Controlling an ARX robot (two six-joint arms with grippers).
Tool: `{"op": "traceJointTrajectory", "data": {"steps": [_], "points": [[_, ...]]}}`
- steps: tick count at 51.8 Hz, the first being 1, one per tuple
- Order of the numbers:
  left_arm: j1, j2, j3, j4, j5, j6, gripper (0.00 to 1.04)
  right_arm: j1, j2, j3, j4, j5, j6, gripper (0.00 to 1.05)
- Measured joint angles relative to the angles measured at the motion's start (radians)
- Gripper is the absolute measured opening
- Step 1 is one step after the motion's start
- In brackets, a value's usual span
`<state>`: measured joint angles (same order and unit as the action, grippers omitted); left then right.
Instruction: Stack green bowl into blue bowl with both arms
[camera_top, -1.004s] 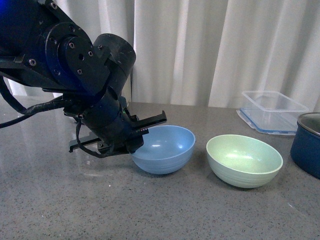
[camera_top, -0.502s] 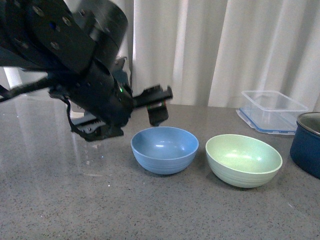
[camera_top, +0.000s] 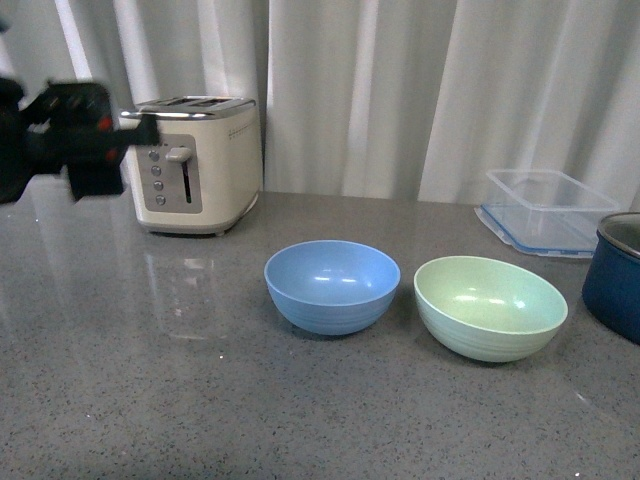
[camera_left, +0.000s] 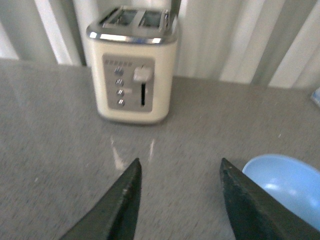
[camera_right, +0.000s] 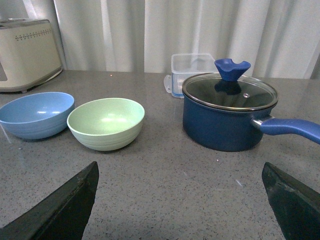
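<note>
The blue bowl (camera_top: 332, 285) stands upright on the grey counter, with the slightly wider green bowl (camera_top: 490, 305) just to its right; a small gap parts them. My left gripper (camera_top: 110, 150) is blurred at the far left, raised in front of the toaster and well away from both bowls. In the left wrist view the left gripper (camera_left: 180, 165) is open over bare counter, and the blue bowl (camera_left: 287, 185) lies beside one finger. The right gripper (camera_right: 180, 167) is wide open and empty, low over the counter, with the green bowl (camera_right: 106, 122) and blue bowl (camera_right: 35, 114) ahead of it.
A cream toaster (camera_top: 195, 165) stands at the back left. A clear blue-rimmed container (camera_top: 545, 210) sits at the back right. A dark navy pot (camera_right: 227, 117) with a glass lid and long handle stands right of the green bowl.
My left arm has lifted away from beside the blue bowl and swung to the far left, uncovering the toaster. Both bowls stay where they were.
</note>
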<state>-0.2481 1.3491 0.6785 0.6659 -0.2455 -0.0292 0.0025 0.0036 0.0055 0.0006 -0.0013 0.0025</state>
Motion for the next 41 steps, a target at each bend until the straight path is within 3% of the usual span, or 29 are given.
{"op": "traceJointTrajectory", "data": {"steps": [14,37,41], "points": [[0.071,-0.167,-0.243,0.084,0.074,0.013,0.03,0.0,0.0,0.0,0.0,0.0,0.0,0.95],[0.163,-0.431,-0.512,0.077,0.165,0.021,0.04,0.0,0.0,0.0,0.0,0.0,0.0,0.95],[0.217,-0.482,-0.541,0.055,0.233,0.021,0.04,0.0,0.0,0.0,0.0,0.0,0.0,0.95]]}}
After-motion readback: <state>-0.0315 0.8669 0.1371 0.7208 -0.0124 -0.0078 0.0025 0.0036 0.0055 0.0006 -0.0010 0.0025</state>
